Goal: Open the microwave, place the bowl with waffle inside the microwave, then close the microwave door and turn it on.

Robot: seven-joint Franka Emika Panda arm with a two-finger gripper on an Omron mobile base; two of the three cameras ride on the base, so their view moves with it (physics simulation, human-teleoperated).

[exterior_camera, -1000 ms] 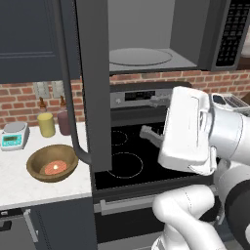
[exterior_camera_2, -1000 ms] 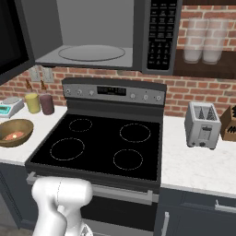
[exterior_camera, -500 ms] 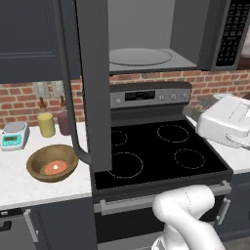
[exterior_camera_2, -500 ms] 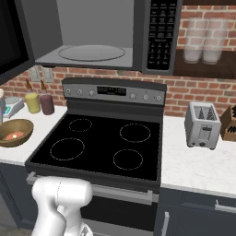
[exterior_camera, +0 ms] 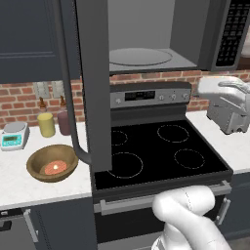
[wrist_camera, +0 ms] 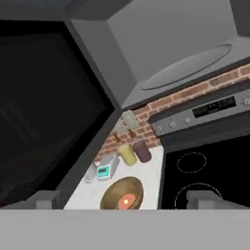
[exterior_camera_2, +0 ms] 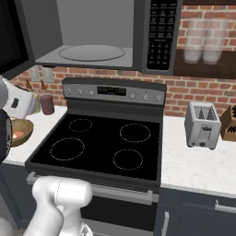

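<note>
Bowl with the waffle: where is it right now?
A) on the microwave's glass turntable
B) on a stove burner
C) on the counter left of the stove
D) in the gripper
C: the bowl sits on the white counter left of the stove, waffle inside, below the open microwave door.

We see a dark-grey microwave (exterior_camera: 161, 34) with a paler grey inside and a black button strip, its microwave door (exterior_camera: 93, 83) dark grey as well. The bowl (exterior_camera: 52, 162) at the near left is brown wood, and the waffle (exterior_camera: 54, 168) in it reddish-orange with a pale yellow centre. Farther left stand a yellow canister (exterior_camera: 47, 125) and a maroon canister (exterior_camera: 64, 122). The wall (exterior_camera: 19, 100) is red brick, the stovetop (exterior_camera: 156, 151) black with pale rings, the counter (exterior_camera: 29, 188) speckled white, and the toaster (exterior_camera_2: 203, 125) silver.
</note>
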